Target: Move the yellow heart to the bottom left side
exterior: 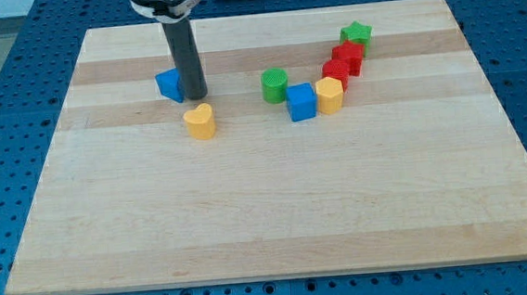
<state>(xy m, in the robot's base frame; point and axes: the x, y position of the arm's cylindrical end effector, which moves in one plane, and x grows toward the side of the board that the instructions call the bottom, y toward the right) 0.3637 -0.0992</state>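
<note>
presently my tip [194,98] is set down on the board [270,240] just above the yellow heart [200,121], on the side toward the view's top, and nothing is held by it, since only a bare rod is carried. this placement is judged to suit a push toward the view's bottom, though a leftward component would also be needed. a blue block [169,84], its shape partly hidden by the rod, is found just to the view's left of the tip. well apart to the view's right, a green cylinder [275,85], a blue cube [301,101], a yellow block [330,94], two red blocks [343,62] and a green star [356,34] are strung in a rising curve. the heart is still left in the upper left-of-centre area, so most of the travel is judged undone.
</note>
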